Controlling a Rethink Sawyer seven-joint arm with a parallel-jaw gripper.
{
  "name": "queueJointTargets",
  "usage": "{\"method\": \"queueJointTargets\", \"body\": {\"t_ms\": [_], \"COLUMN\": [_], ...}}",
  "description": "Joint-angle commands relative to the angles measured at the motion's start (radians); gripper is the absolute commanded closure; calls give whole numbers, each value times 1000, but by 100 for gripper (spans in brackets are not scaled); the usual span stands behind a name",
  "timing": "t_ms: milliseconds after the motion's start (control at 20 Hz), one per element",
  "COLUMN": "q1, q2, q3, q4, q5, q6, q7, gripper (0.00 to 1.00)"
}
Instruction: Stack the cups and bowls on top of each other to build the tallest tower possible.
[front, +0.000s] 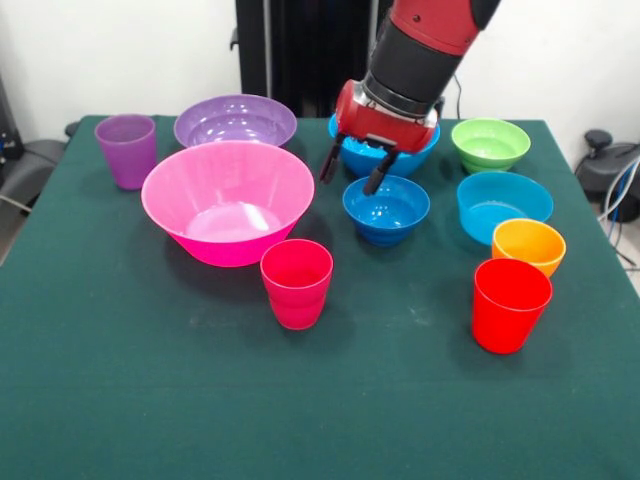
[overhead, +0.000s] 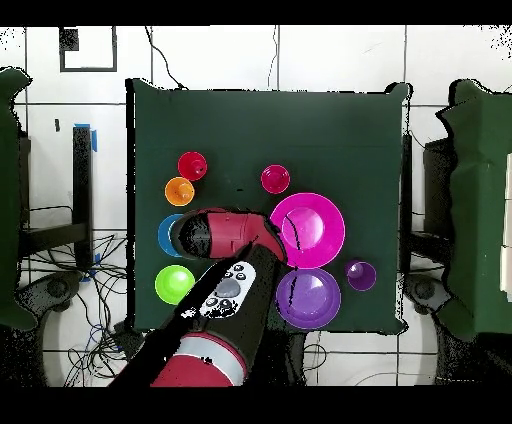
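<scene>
Bowls lie unstacked across the green table (front: 100, 380); gripper (front: 352, 170) hangs empty, fingers spread, between large blue bowl (front: 352, 160) and small dark blue bowl (front: 386, 208); risk: a finger may clip either rim

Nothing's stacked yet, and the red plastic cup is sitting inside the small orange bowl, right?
Not quite. Nothing is stacked, but the front view shows the red plastic cup standing on the green tablecloth just in front of the small orange plastic bowl, not inside it. The overhead view shows them side by side as well.
</scene>
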Motion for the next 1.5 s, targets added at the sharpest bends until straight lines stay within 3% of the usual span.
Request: {"method": "queueJointTargets", "body": {"t_ms": [50,800,1050,1500], "q1": [6,-17,-75,-106], "q2": [58,50,30,11], "q3": [58,105,210,279], "q4": [-52,-28,24,55], "q5": [-20,26,64,99], "q6": [110,81,31,35], "q7": [109,141,133,153], "gripper": [0,0,0,0]}}
